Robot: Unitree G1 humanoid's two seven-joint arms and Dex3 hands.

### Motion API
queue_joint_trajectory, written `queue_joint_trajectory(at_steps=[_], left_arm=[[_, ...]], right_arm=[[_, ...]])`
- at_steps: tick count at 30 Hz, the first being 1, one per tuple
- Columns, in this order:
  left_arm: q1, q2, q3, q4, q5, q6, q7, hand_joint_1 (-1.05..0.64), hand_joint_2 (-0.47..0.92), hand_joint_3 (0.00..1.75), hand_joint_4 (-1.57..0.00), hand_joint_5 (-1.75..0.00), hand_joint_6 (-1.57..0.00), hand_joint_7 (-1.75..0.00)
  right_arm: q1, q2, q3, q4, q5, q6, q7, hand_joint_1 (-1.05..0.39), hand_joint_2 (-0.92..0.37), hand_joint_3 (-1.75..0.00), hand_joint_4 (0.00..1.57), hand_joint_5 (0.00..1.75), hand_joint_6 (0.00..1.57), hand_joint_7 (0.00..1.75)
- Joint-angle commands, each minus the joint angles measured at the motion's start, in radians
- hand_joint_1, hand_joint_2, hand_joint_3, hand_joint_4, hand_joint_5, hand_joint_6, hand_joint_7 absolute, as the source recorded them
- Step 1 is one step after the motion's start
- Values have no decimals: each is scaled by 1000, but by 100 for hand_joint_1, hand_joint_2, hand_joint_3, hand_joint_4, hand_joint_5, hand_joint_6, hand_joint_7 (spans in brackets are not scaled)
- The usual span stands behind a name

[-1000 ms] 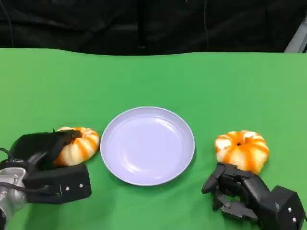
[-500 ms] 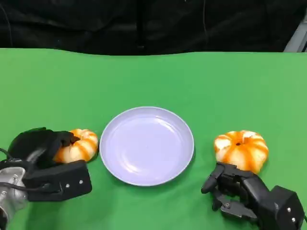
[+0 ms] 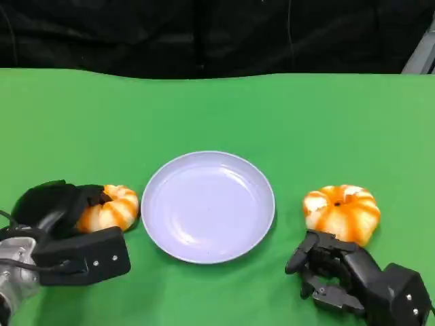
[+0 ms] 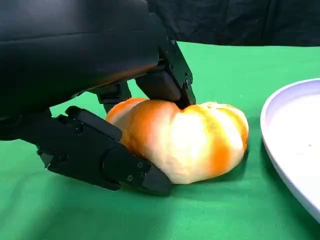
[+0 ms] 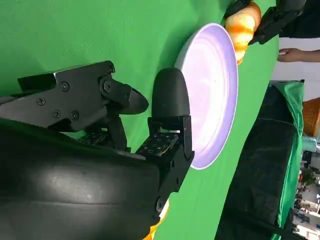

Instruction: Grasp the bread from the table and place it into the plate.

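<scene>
The left hand (image 3: pixel 64 207) is wrapped over the left bread (image 3: pixel 109 207), which sits on the green table (image 3: pixel 217 109) just left of the plate (image 3: pixel 208 206). From the left wrist view the fingers (image 4: pixel 100 160) close around the bread (image 4: pixel 185 140) from above and below while it still rests on the cloth, so the hand is grasping it. The plate's rim (image 4: pixel 295 150) is close beside the bread there.

A second ago the fingers lay flatter over the loaf's near side, and the bread sat slightly higher and a touch nearer the plate. Half a second ago the hand had already bunched up over it; since then almost nothing has changed, apart from the bread being perhaps a shade more covered.

The right hand (image 3: pixel 333 272) rests on the table just in front of the right bread (image 3: pixel 342 212), holding nothing, its fingers loosely bent and only slightly apart. It has barely moved over the second. The right wrist view shows its fingers (image 5: pixel 167 125) nearly closed with the plate (image 5: pixel 210 95) beyond them, and the left bread (image 5: pixel 242 25) at the plate's far edge.
</scene>
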Motion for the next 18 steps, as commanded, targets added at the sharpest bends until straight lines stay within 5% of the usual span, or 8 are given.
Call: queue_joint_trajectory(at_steps=[1, 18], left_arm=[[23, 0, -6, 14, 4, -4, -2, -9, 92, 10, -53, -150, -86, -88], [25, -6, 12, 17, -12, -4, -3, -9, 92, 8, -48, -155, -76, -104]], right_arm=[[12, -18, 1, 7, -8, 17, -3, 2, -88, -64, 68, 170, 71, 135], [10, -15, -3, 13, 2, 13, 7, 2, -87, -66, 68, 171, 71, 136]])
